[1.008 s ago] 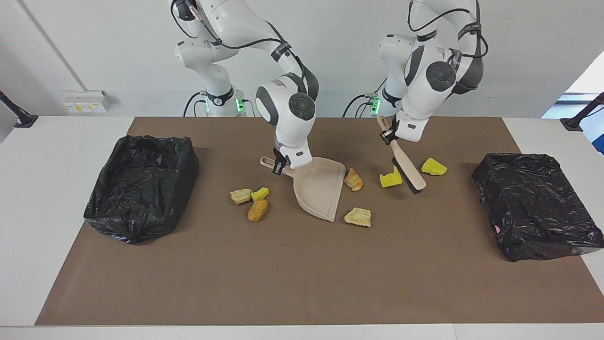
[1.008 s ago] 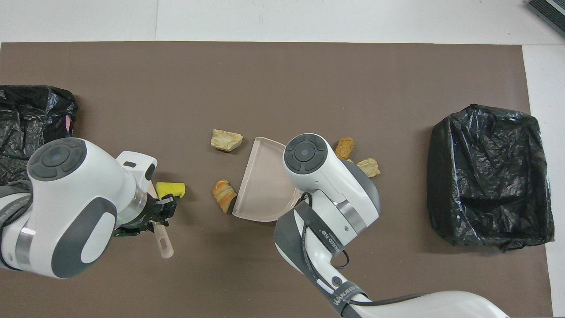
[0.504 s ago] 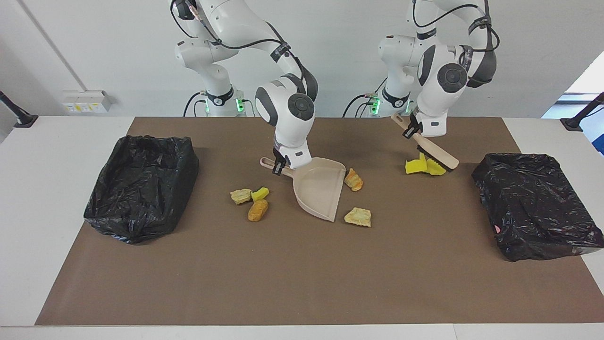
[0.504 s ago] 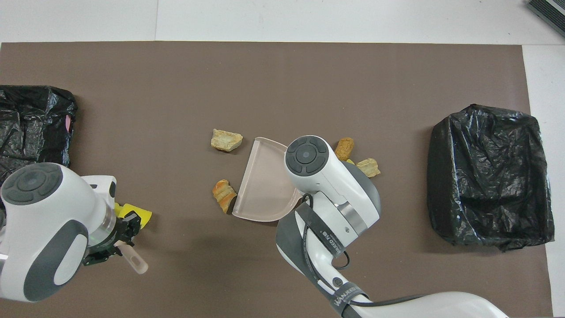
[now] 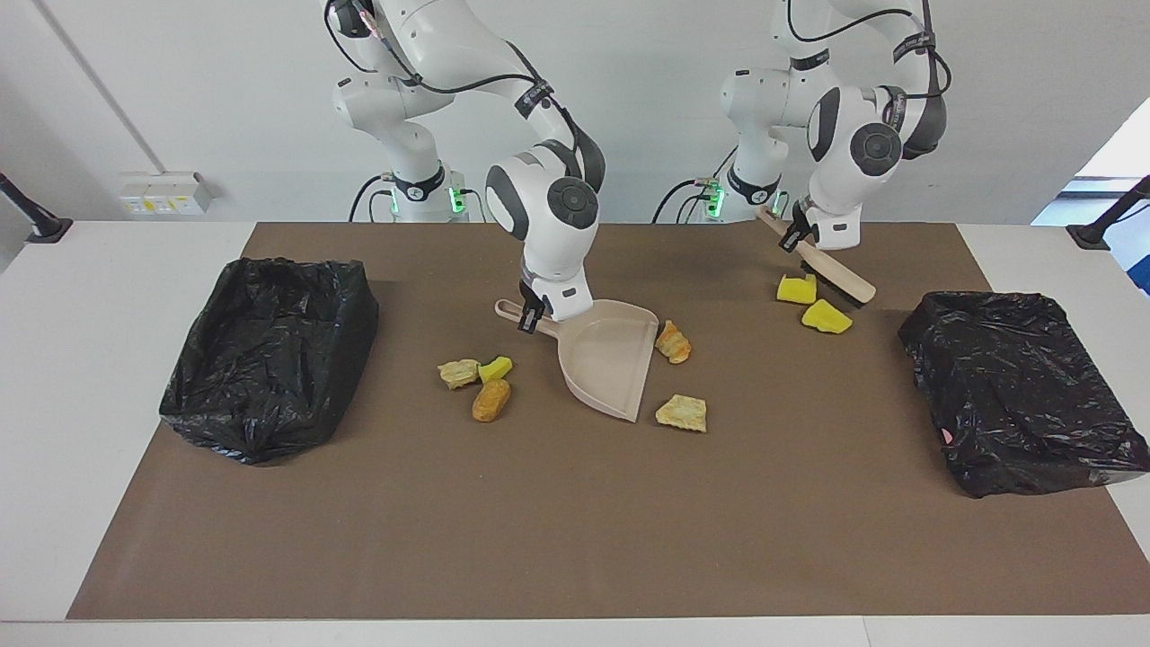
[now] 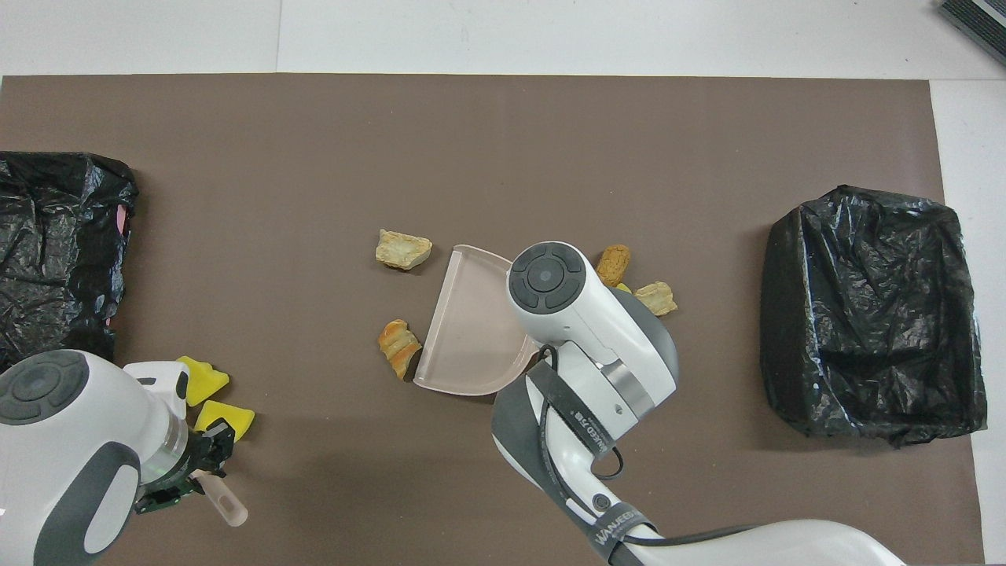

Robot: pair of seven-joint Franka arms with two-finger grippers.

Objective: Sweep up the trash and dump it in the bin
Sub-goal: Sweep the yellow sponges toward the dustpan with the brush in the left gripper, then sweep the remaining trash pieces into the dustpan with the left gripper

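While left fingers (image 5: 794,239) clamp brush (image 5: 831,277), trash (image 5: 827,316) beside bristles.

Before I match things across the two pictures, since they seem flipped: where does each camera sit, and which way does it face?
Facing view: high across the table, facing the robots; both arms show whole, the right tool shut on the dustpan, the left tool shut on the brush.
Overhead view: high above the robots' end, looking steeply down; only forearms and wrists show.
Shared, half a turn apart: the dustpan, two yellow sponge pieces, both black bins.
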